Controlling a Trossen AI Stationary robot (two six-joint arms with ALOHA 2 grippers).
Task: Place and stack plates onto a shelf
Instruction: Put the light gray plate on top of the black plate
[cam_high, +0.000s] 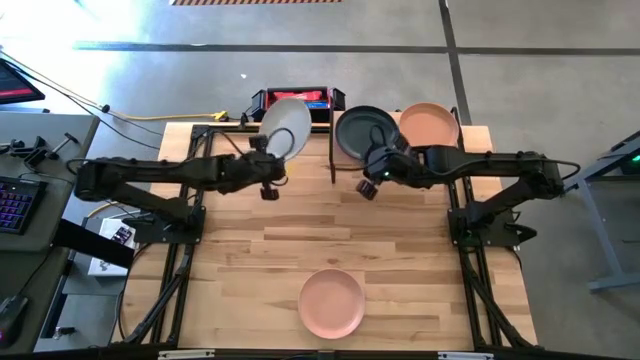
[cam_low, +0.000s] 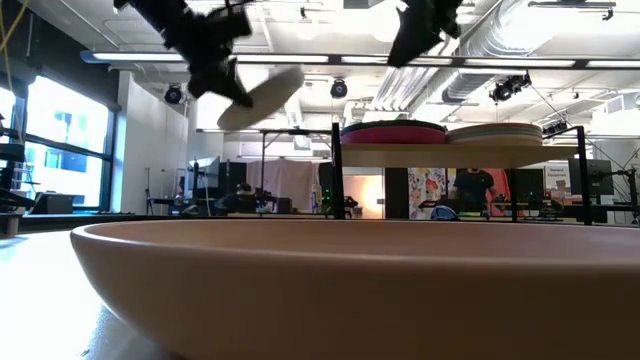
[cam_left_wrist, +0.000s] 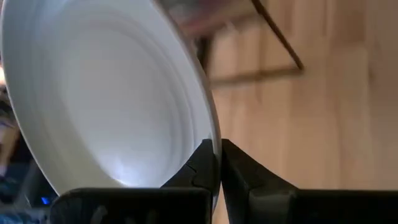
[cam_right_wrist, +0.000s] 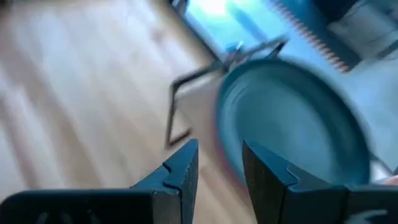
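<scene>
Two plate stacks (cam_high: 398, 130) sit on the shelf (cam_low: 450, 154); one plate (cam_high: 331, 303) lies near the table's front.

The plate (cam_high: 287, 127) in the left gripper (cam_high: 268, 160) is light grey. On the light-wood shelf (cam_low: 440, 153) a dark teal plate (cam_high: 362, 131) tops a magenta one (cam_low: 394, 133); beside it lies a peach plate (cam_high: 430, 124). A pink plate (cam_high: 332, 303) sits on the pale striped wooden table (cam_high: 240, 250). Both arms are black.

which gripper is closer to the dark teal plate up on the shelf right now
Right. The right gripper hangs open at the near rim of the dark teal plate. The left gripper is farther off, beside the shelf, shut on the light grey plate.
</scene>
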